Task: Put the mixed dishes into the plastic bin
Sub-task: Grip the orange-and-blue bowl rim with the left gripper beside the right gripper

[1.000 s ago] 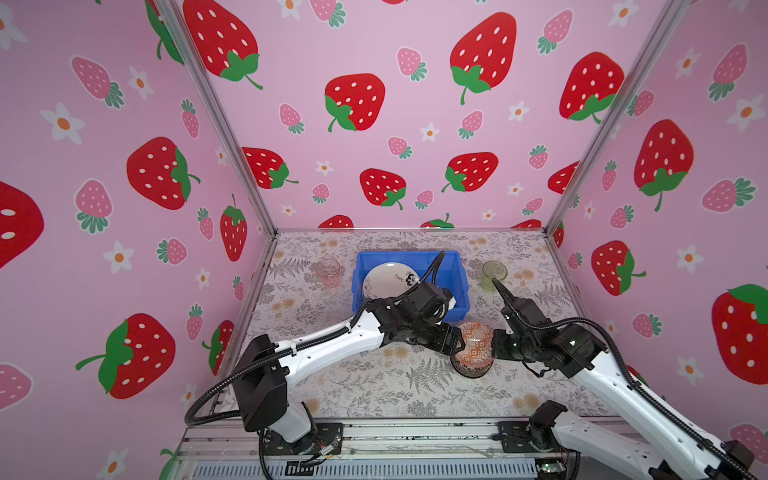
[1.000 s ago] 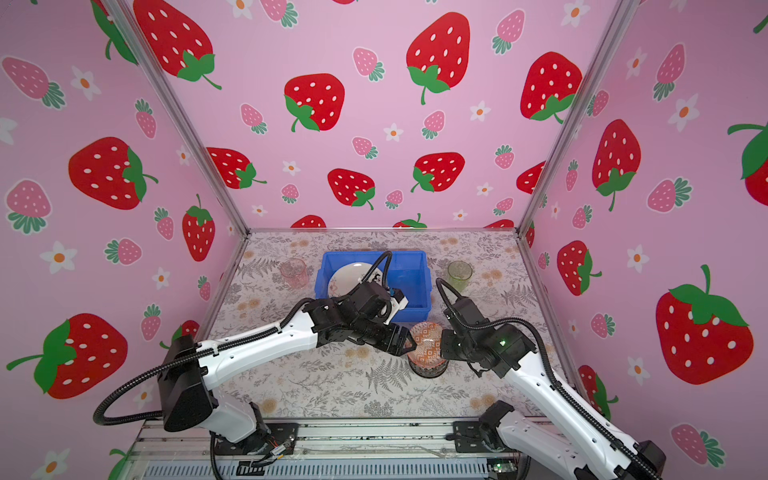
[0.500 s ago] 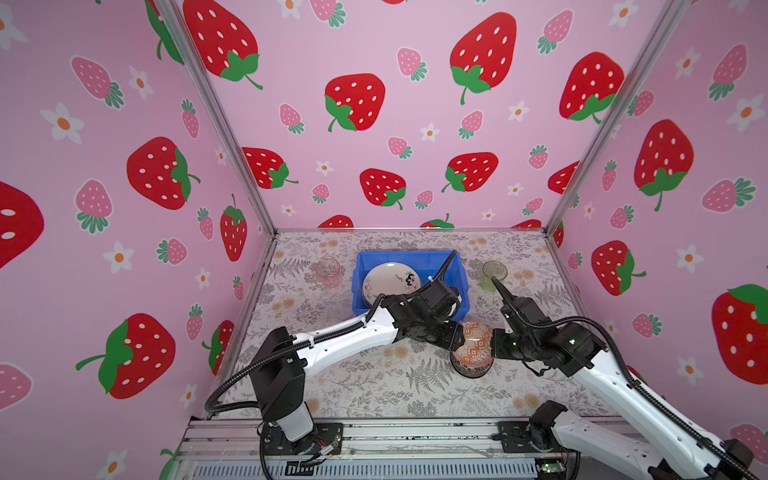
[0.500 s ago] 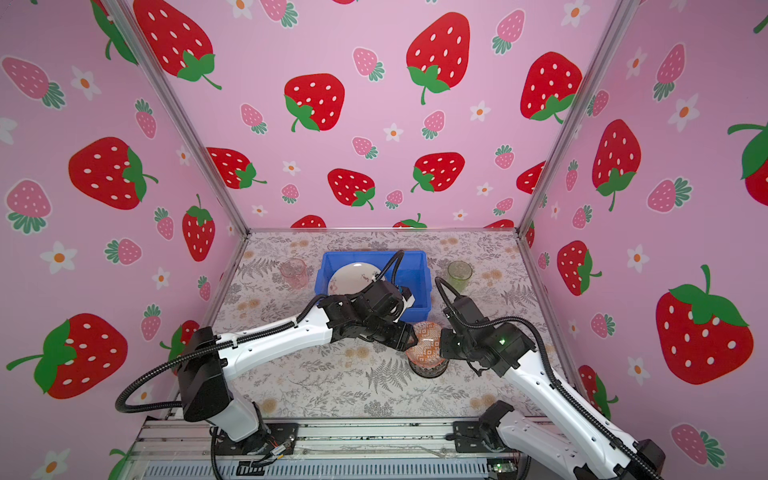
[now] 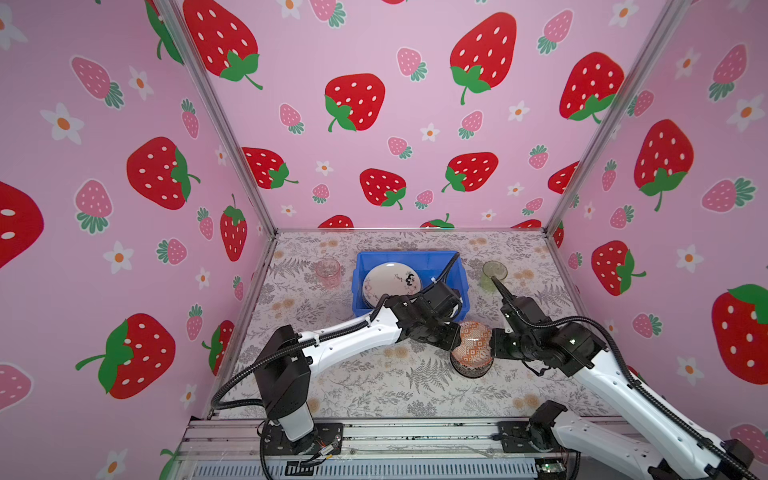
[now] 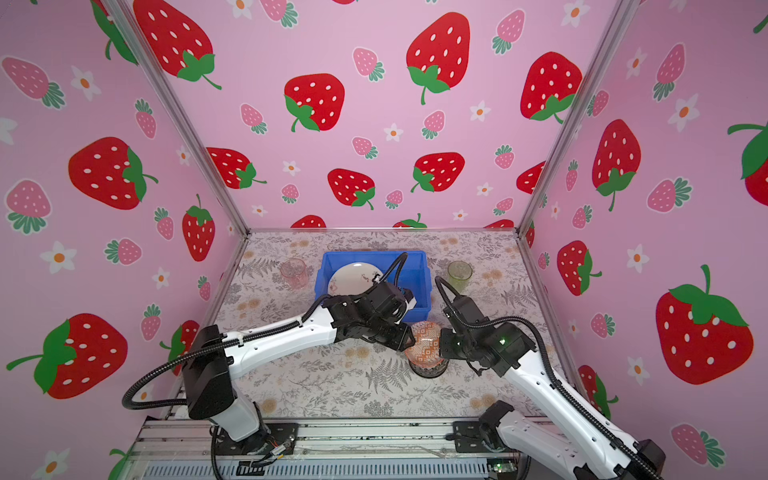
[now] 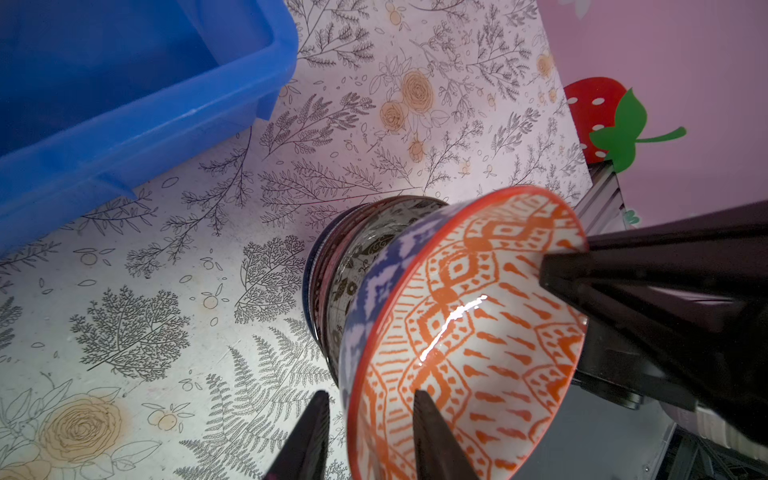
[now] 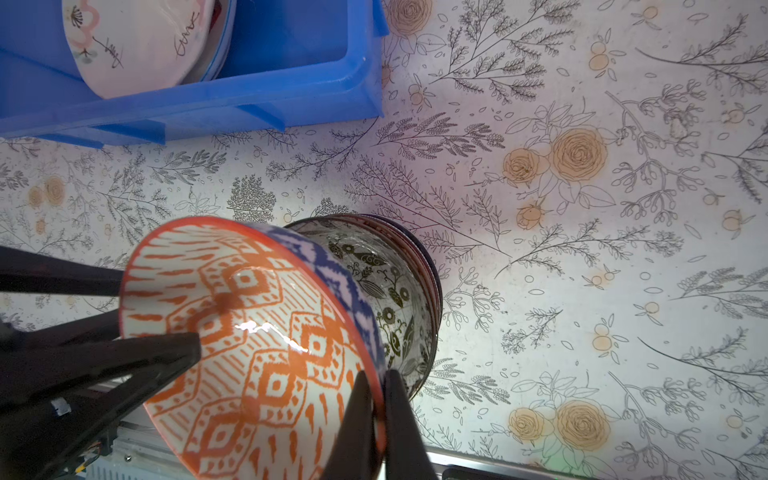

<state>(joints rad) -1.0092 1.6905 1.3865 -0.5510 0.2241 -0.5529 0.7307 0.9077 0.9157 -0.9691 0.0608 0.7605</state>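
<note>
**Orange Diamonds Inside, Blue Outside**

At the tips of the black right claw, the orange bowl shows orange diamonds and dashes on white inside, a red rim, and blue-and-white outside. Just past the claw, the lower bowl wears black leaves and flowers on white. Ahead of the claw are a bright blue bin and a cream plate with pink and black marks. Beneath the claw, the tabletop is white with grey ferns and tan roses.

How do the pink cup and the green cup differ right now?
Colour: the pink cup is rosy glass, the green cup pale green. Side, in both top views: the pink cup stands left of the blue bin, the green cup right of it. The right arm is close to the green cup; none is near the pink cup. Both stand upright on the table, outside the bin.
</note>
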